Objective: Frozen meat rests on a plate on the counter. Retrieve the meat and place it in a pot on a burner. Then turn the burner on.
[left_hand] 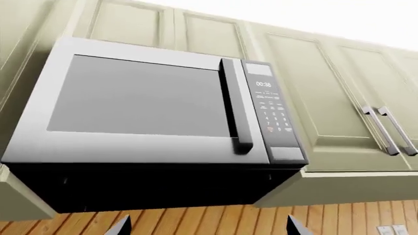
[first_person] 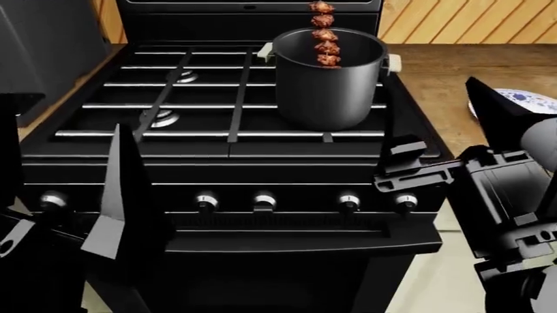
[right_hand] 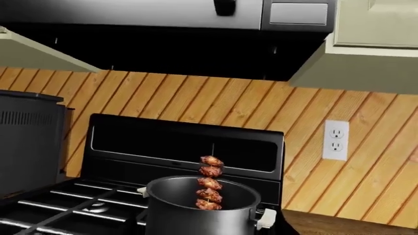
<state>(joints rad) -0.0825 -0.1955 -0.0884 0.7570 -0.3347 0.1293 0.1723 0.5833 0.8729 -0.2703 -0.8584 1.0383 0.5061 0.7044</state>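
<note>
1. The meat (first_person: 325,34) stands upright in the pot (first_person: 329,78), its lower chunks inside the rim and its upper chunks sticking out above it; nothing grips it.
2. The pot sits on the far right burner of the black stove (first_person: 174,111), with a cream handle showing at each side.
3. The plate (first_person: 522,101) lies on the counter (first_person: 435,72) to the right of the stove, partly hidden by the right arm; only its blue-patterned rim shows.
4. The right gripper (first_person: 426,117) hangs over the near right corner of the stove, near the knobs (first_person: 349,201), with its fingers spread and holding nothing.
5. The left gripper (left_hand: 205,226) is open and empty: in the left wrist view two dark fingertips stand well apart, pointing up towards the microwave (left_hand: 150,112) and the green cabinets (left_hand: 326,98).
6. A row of six knobs runs along the stove's front panel.
7. In the right wrist view a white wall socket (right_hand: 336,140) sits on the wooden back wall to the right of the pot.
</note>
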